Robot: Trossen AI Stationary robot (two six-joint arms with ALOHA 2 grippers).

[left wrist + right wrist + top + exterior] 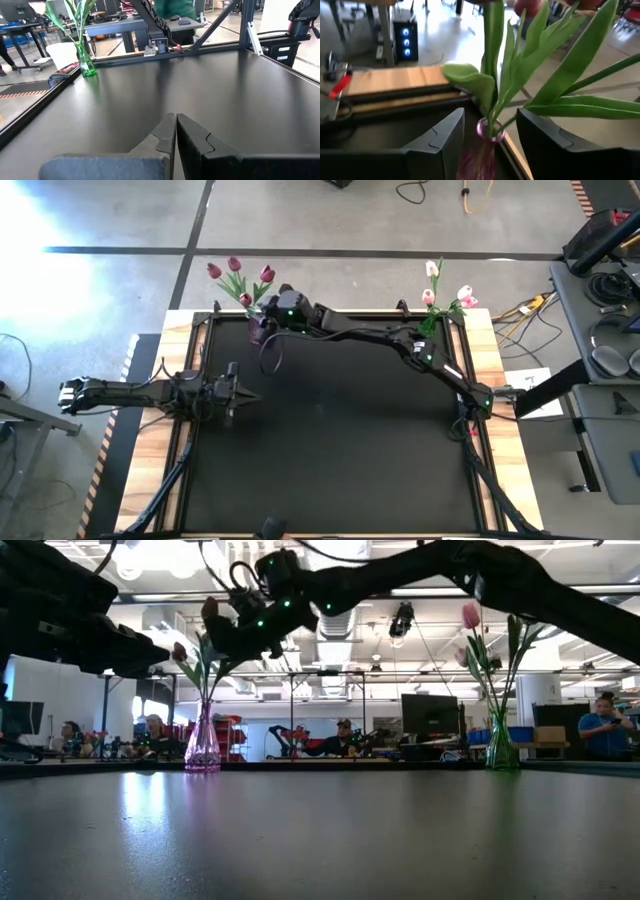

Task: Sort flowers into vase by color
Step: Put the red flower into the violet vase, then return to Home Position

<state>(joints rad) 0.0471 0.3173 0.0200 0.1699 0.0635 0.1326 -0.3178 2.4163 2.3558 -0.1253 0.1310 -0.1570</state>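
Observation:
Dark magenta tulips (235,266) stand in a pink glass vase (203,745) at the table's far left corner. Pale pink and white tulips (464,297) stand in a green glass vase (500,748) at the far right corner. My right gripper (490,115) is open. It hovers just above the pink vase's mouth (490,131), one finger on either side of the green stems and leaves (492,60), and no touch shows. My left gripper (176,122) is shut and waits low over the table's left side (240,392).
The black table top (340,440) has a raised frame along its edges (330,314). My right arm (400,340) stretches across the far side from right to left. People and desks (345,740) show in the room behind the table.

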